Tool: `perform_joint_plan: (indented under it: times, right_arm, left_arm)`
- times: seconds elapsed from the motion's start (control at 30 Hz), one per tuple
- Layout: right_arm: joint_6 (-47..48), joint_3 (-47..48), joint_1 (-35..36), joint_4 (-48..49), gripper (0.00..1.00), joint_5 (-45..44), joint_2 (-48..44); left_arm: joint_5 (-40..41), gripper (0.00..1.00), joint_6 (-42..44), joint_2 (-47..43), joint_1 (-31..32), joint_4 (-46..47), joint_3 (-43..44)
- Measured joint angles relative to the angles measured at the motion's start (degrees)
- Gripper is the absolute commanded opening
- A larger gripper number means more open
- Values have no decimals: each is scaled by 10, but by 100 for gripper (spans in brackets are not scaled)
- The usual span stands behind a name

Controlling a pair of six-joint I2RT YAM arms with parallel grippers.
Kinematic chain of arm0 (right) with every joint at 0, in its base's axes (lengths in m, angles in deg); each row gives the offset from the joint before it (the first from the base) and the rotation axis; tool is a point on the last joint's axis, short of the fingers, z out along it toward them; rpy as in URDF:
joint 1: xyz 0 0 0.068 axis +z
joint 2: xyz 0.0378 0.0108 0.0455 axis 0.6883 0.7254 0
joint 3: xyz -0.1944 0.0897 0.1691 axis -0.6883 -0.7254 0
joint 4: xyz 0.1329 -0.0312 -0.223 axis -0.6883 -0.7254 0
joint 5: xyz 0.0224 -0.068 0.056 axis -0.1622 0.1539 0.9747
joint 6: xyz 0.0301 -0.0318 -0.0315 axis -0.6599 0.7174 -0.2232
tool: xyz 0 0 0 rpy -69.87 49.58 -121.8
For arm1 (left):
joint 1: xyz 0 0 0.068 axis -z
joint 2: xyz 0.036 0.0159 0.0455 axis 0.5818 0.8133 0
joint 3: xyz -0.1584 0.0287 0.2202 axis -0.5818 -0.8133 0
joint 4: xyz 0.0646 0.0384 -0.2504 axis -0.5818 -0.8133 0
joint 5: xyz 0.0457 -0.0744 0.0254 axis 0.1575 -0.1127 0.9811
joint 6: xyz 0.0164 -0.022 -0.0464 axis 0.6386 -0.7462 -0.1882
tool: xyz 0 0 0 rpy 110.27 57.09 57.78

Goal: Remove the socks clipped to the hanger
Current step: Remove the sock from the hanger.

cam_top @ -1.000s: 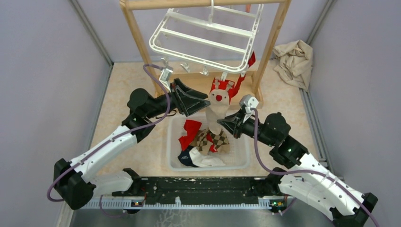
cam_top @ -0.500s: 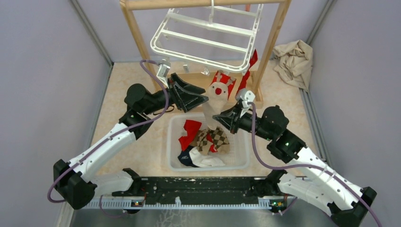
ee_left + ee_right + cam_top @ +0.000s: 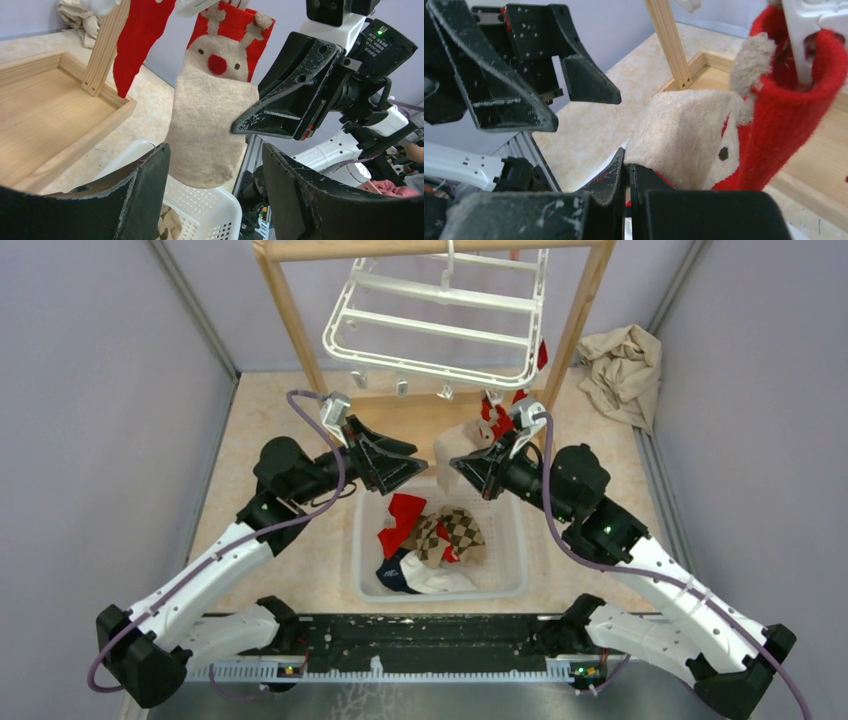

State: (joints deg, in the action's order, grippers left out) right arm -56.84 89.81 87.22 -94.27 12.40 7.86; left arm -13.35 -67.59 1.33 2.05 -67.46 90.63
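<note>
- R arm: the right claw (image 3: 626, 167) is clamping the tan toe end of the reindeer sock (image 3: 212, 115), with both fingers pressing together on the fabric.
- The reindeer sock is hanging by its red cuff from a white clip (image 3: 804, 30) at the near-right corner of the hanger (image 3: 440, 325). In the top view its tan part is stretching toward the right claw, above the far edge of the basket (image 3: 515, 540).
- L arm: the left claw (image 3: 215, 150) is standing wide apart and gripping nothing. It is facing the sock, opp. the right claw, w/o touching it.
- A plain red sock (image 3: 137, 40) is hanging just beside the reindeer sock, near a post of the wooden frame (image 3: 290, 310).
- Other socks (image 3: 430, 540) are lying in the white basket on the table (image 3: 290, 540), btwn the two arms.
</note>
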Motion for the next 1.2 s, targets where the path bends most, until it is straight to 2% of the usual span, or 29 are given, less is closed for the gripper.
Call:
perform_joint_plan:
  times: [0.33,0.93,1.1,1.17,1.2]
  right_arm:
    - [-68,19,0,-39,0,-32,30]
    - [-104,38,0,-52,0,-32,34]
    - [-110,38,0,-51,0,-32,36]
    - [-112,38,0,-50,0,-32,39]
    - [-113,38,0,-50,0,-32,40]
  left_arm:
    - [10,77,16,11,25,22,-26]
    - [34,82,67,52,42,82,-60]
    - [28,85,65,79,44,96,-58]
    - [24,94,64,90,46,101,-58]
    - [23,95,64,93,47,101,-57]
